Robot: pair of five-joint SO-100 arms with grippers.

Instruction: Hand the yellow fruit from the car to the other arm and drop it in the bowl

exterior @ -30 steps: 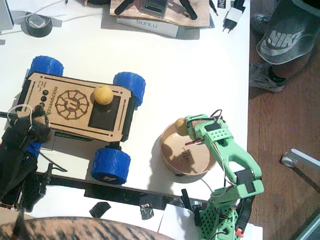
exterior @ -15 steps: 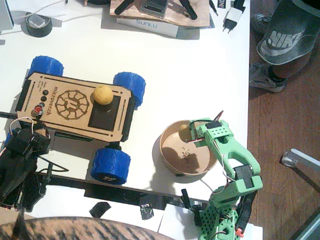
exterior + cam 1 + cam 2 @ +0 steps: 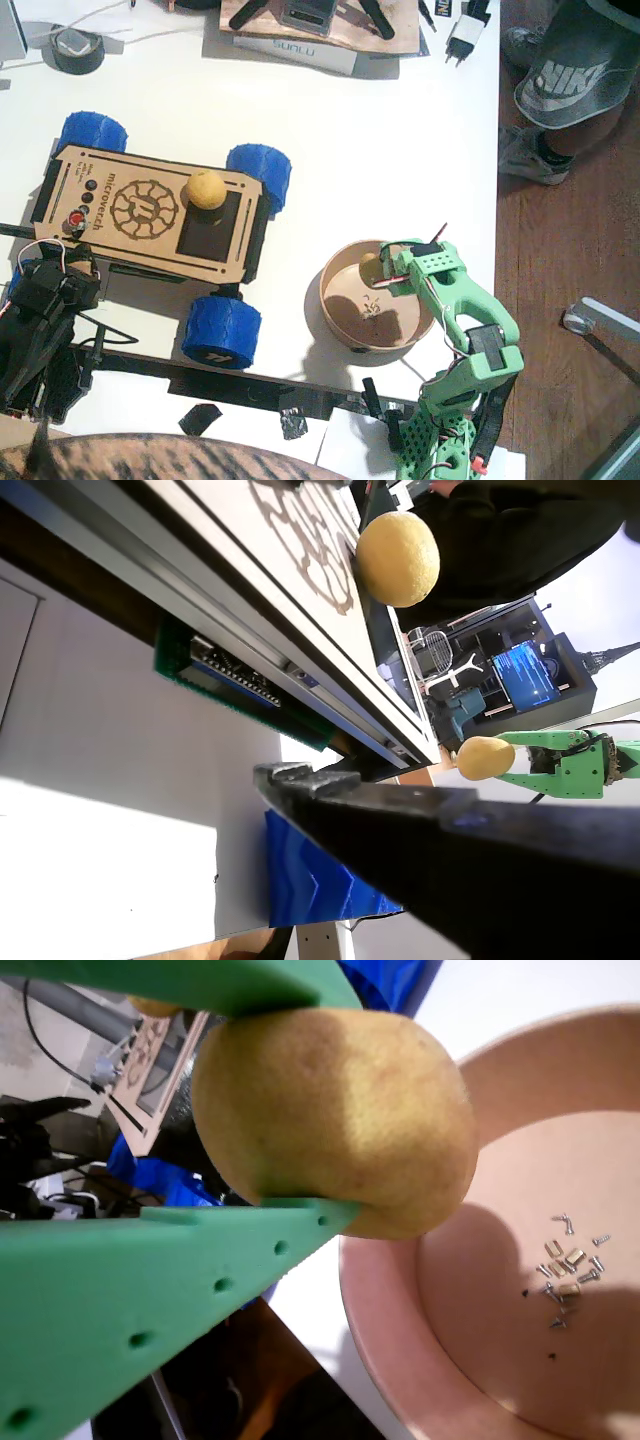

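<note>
Over the bowl I am holding the fruit clamped in my right tool; opening gently should be dropping it inside.

Yellow fruit clamped in the green end effector

It hangs above the bowl rim; small screws lie inside.

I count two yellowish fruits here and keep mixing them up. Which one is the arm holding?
Find the tan bowl beside the car. Over its rim, the green arm's end effector grips a yellow fruit. The other fruit sits free on the car's deck.
</note>
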